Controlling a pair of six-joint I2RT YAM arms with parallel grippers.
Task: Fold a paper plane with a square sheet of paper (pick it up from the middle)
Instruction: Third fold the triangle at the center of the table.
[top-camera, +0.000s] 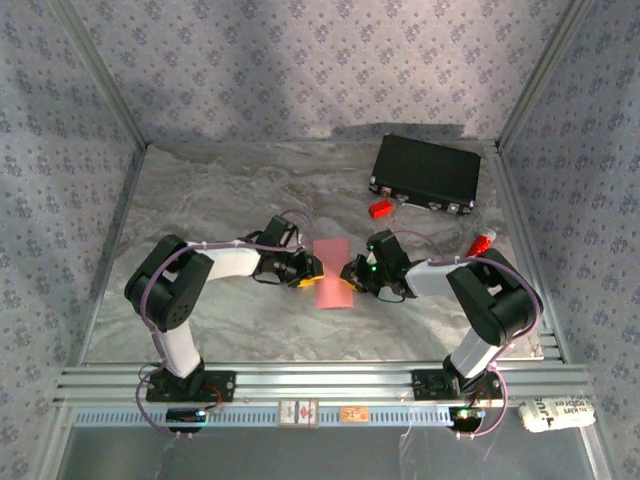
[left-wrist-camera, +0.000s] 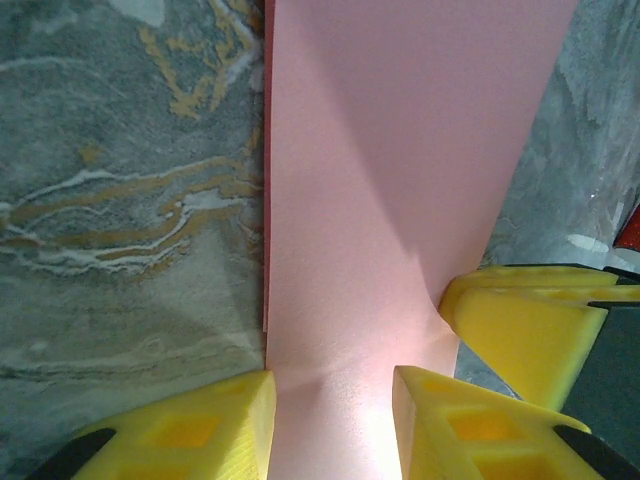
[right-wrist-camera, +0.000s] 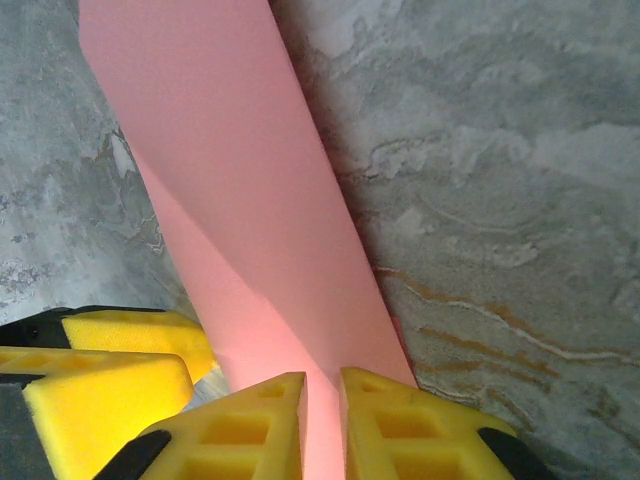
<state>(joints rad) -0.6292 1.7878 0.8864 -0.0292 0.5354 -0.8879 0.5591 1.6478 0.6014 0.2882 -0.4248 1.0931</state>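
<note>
— Grey marbled table (top-camera: 230, 190), patterned walls (top-camera: 300, 60) on three sides. Where's the paper?

— Mid-table, between the two arms. The paper (top-camera: 333, 272) is folded into a narrow pink strip, with its long side running away from the bases.

— Flat?

— Hard to say. From the right wrist a slanting crease crosses it, and it throws a shadow on the table beside it. From the left wrist a doubled edge shows along one side.

— And the left gripper (left-wrist-camera: 330, 420)?

— It sits at the strip's left edge. Its yellow fingers (left-wrist-camera: 180, 435) stand apart and the paper runs through the gap between them (I'd call that unclenched, not a pinch).

— The right gripper (right-wrist-camera: 322, 425)?

— At the opposite edge, facing the left one. Its jaws are drawn close, with only a thin slit between them and the paper caught in it. So it's grasping the paper.

— How near are the two?

— Near enough that each wrist camera catches the other's yellow fingers at the side of the strip.

— Anything else on the table?

— A black case (top-camera: 425, 172) sits at the far right. A small red block (top-camera: 380, 209) lies just in front of it, and a red-and-white tube (top-camera: 482, 243) by the right arm. All are well apart from the paper.
</note>
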